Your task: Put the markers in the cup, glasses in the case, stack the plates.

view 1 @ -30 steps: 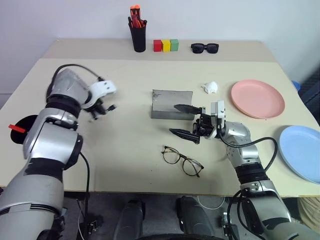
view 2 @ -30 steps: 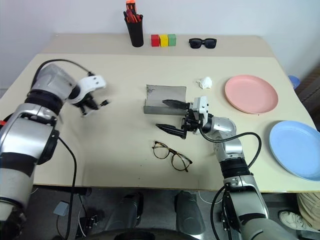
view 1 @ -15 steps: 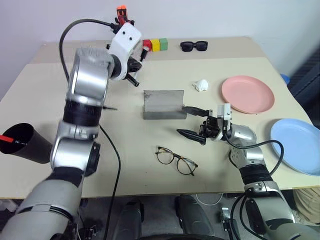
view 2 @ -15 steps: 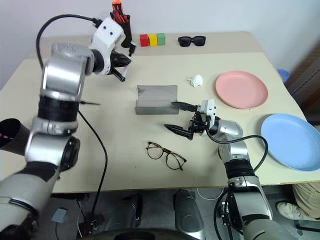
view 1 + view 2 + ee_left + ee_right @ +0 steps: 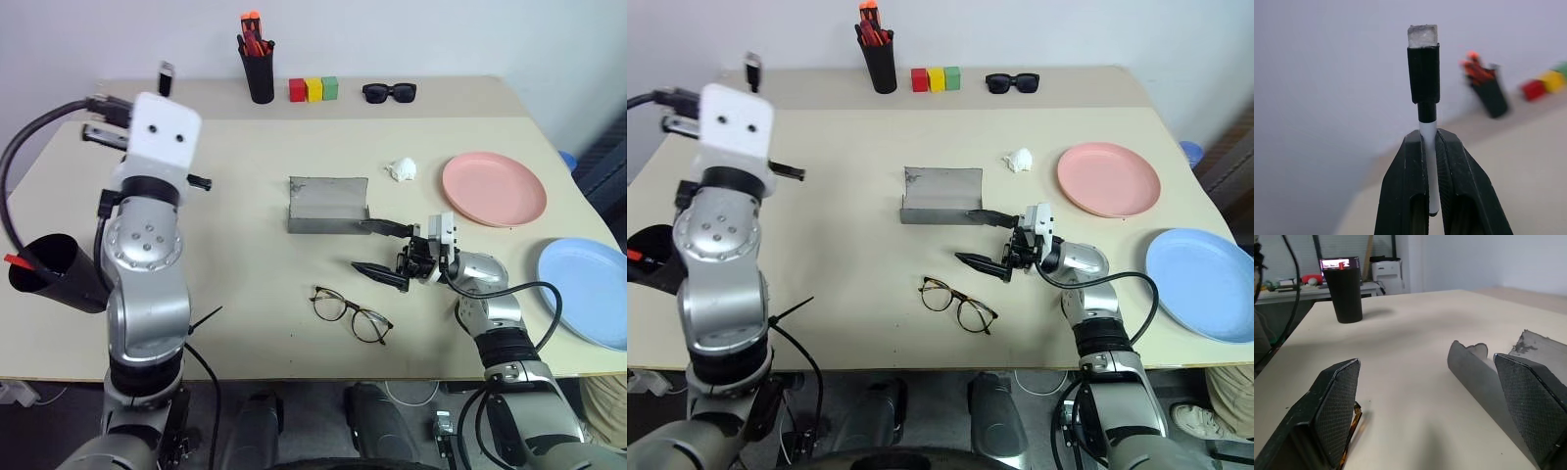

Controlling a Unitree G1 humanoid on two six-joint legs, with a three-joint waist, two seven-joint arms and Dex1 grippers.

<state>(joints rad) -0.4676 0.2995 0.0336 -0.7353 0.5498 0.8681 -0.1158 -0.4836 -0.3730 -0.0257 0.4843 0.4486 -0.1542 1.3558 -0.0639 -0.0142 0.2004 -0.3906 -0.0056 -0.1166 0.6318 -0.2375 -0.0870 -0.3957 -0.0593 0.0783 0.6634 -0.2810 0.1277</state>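
Observation:
My left gripper [image 5: 1428, 134] is shut on the white marker [image 5: 1427, 161], whose black cap [image 5: 165, 76] sticks up above the raised wrist at the table's left. The black cup [image 5: 54, 274] stands upright at the left edge, with the red marker [image 5: 12, 259] poking out of it. The grey case [image 5: 328, 204] stands open at mid-table. Nearer the front edge lie the thin-rimmed glasses [image 5: 351, 313]. My right gripper [image 5: 384, 248] is open and empty, pointing left between case and glasses. The pink plate [image 5: 494, 189] and the blue plate [image 5: 588, 292] lie apart on the right.
At the back stand a black pen holder [image 5: 259, 73] with red-orange pens, three coloured blocks [image 5: 313, 89] and dark sunglasses [image 5: 389, 93]. A crumpled white scrap [image 5: 402, 169] lies between the case and the pink plate.
My left arm has swung back from near the pen holder toward the left side and risen, its gripper turned upward with the marker still held. The right gripper has moved slightly right and down.

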